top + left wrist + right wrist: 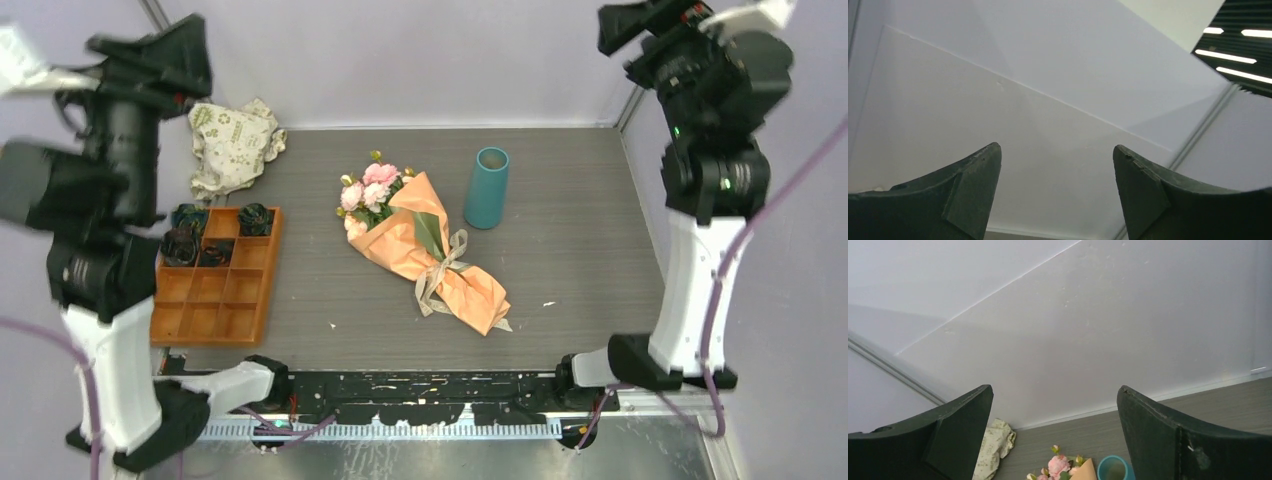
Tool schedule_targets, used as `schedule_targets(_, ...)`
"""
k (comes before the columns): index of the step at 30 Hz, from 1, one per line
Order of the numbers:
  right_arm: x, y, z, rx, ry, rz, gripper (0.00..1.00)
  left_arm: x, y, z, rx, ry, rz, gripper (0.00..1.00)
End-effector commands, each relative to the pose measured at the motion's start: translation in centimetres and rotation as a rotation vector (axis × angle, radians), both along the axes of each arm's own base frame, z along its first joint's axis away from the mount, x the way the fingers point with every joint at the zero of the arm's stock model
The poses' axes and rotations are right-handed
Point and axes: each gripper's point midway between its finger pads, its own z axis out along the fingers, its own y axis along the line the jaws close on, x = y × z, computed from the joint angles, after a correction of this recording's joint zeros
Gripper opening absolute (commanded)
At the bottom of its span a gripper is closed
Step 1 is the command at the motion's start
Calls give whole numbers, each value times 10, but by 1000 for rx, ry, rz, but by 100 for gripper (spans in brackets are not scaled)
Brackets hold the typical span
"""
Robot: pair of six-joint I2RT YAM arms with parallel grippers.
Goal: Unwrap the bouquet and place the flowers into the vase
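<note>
Both arms are up high here. My left tool [1057, 156] has its jaws spread wide with nothing between them, facing only pale wall. My right tool [1055, 392] is just as wide and just as empty. Down on the grey woodgrain tabletop [590, 270] the bouquet [440, 262] lies slantwise in the middle, with the flowers [368, 190] fanning out of its wide far end. The vase [487, 187] sits just beside it to the right and seems to stand upright, mouth open. The first job, I reckon, is the beige ribbon bow [447, 262] at the cone's waist. I'd pin the narrow orange tail with one tool and draw a loose ribbon end with the other, low and slow, so the crisp paper doesn't drag. That wrap looks stiff and creased, with an olive sheet inside. The blooms look soft and crushable, and the vase matte and smooth. The compartmented orange tray [205, 300] and the leaf-print cloth bag [232, 140] lie well to the left.
</note>
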Motion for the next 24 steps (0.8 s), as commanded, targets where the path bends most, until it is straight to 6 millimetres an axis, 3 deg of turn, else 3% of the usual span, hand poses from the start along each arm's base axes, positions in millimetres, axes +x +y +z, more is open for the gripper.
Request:
schedule_targets(1, 54, 58, -35, -11, 153, 168, 99, 124, -36, -121, 238, 517, 40, 76)
schedule_targets(4, 58, 116, -58, -135, 221, 233, 99, 153, -69, -167, 278, 619, -86, 71)
schedule_targets(6, 54, 152, -85, -203, 293, 294, 100, 165, -84, -198, 260, 663, -149, 71)
schedule_targets(11, 22, 213, -176, -290, 504, 407, 96, 170, -96, -287, 267, 825, -201, 69)
schedule_targets(16, -25, 232, -266, -352, 693, 478, 91, 151, -109, -353, 263, 938, -301, 62)
schedule_targets(19, -49, 233, -318, -350, 803, 509, 83, 137, -118, -377, 250, 966, -346, 57)
schedule_targets(24, -84, 248, -374, -383, 887, 575, 69, 117, -131, -409, 280, 997, -365, 54)
